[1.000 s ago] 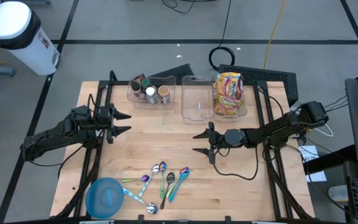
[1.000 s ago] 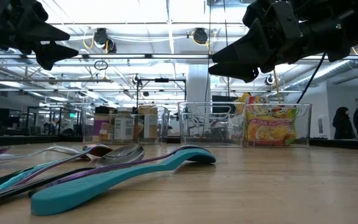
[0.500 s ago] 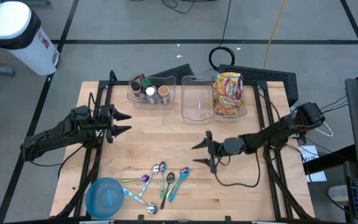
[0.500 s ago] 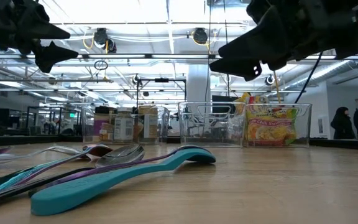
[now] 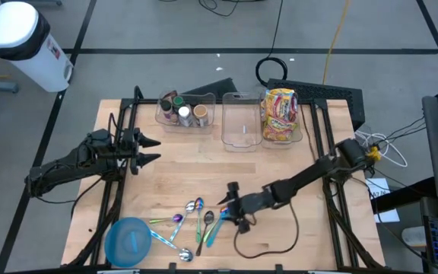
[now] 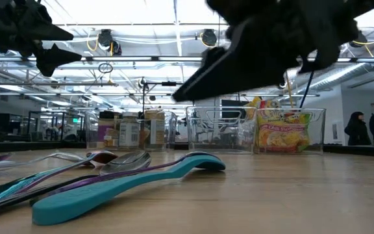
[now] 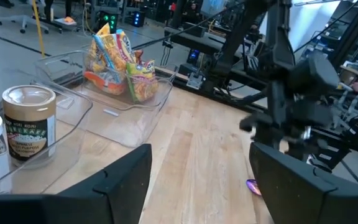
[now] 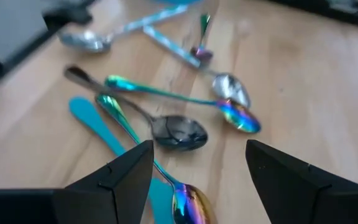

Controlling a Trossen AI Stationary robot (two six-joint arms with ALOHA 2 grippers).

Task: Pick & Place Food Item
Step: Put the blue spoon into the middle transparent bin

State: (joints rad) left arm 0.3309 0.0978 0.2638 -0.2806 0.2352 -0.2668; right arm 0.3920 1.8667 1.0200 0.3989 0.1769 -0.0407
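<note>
A: From above, where is the right claw?

B: Over the spoons near the surface's front edge, open and holding nothing. The left claw waits at the left, also open and empty. The food, a noodle packet, sits in the rightmost clear bin at the back, well apart from both.

A: And at surface height?

B: The right arm crosses overhead as a dark blur; the teal spoon lies in front, the packet in its bin behind.

A: Left wrist?

B: Open fingers, jars close by, the packet beyond.

A: Right wrist?

B: Fingers spread over an iridescent spoon, not touching.

A: So which step?

B: Reaching, I'd judge. Next it must lower, straddle an item and close.
</note>
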